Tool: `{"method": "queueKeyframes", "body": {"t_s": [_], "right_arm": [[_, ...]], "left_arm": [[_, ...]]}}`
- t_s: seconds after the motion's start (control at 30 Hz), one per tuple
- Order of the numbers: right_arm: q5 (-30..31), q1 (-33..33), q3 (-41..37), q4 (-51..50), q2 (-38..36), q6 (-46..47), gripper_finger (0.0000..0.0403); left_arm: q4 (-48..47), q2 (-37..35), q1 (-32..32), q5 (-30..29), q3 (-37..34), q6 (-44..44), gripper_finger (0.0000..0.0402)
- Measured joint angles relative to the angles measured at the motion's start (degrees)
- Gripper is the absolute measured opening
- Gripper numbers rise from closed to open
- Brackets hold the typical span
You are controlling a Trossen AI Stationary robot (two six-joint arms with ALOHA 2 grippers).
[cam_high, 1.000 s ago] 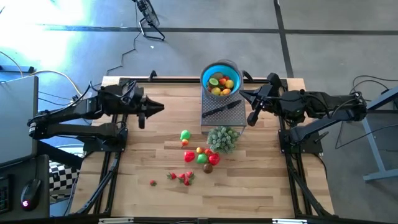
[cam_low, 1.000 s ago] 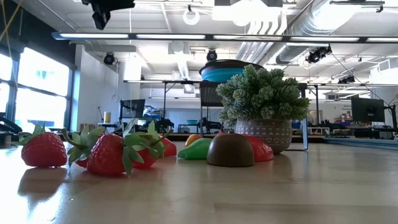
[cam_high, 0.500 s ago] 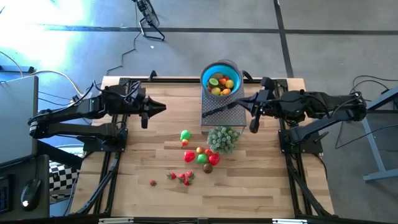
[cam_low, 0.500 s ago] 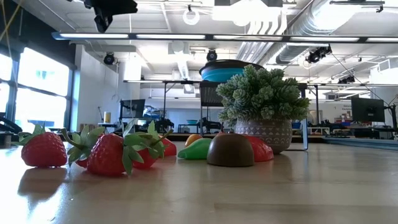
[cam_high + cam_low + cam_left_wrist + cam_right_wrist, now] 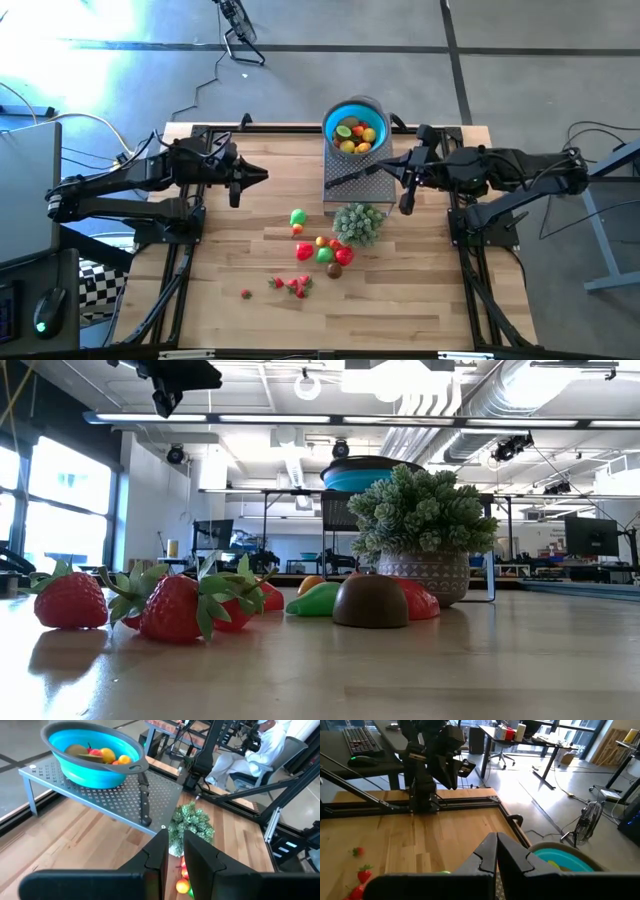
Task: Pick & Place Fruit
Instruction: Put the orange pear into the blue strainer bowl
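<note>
Small toy fruits lie on the wooden table: a green one (image 5: 298, 216), a red, yellow and brown group (image 5: 327, 252), and strawberries (image 5: 295, 285) (image 5: 180, 608). More fruits sit in the blue bowl (image 5: 355, 128) (image 5: 92, 757), which stands on a grey perforated rack (image 5: 372, 182). My left gripper (image 5: 262, 175) (image 5: 174, 840) hovers over the table's left part, slightly open and empty, pointing at the rack. My right gripper (image 5: 390, 170) (image 5: 496, 840) hovers at the rack's right edge, shut and empty.
A black-handled knife (image 5: 350, 178) (image 5: 144, 800) lies on the rack next to the bowl. A pale green bushy plant in a pot (image 5: 358, 222) (image 5: 425, 525) stands just in front of the rack, beside the fruit group. Bare wood shows at the table's near edge.
My left gripper has barely moved. My right gripper has moved toward the table's left, closer to the rack's right edge. The fruits, bowl, knife and plant have stayed where they were.
</note>
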Motion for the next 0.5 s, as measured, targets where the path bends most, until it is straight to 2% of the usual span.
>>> {"method": "queueKeyframes", "body": {"t_s": [0.4, 0.5], "right_arm": [[0.1, 0.0, 0.0, 0.1, 0.5, 0.0, 0.0004], [0.1, 0.0, 0.0, 0.0, 0.6, 0.0, 0.0004]], "left_arm": [[0.0, 0.0, 0.0, 0.0, 0.0, 0.0, 0.0055], [0.0, 0.0, 0.0, 0.0, 0.0, -2.7, 0.0055]]}}
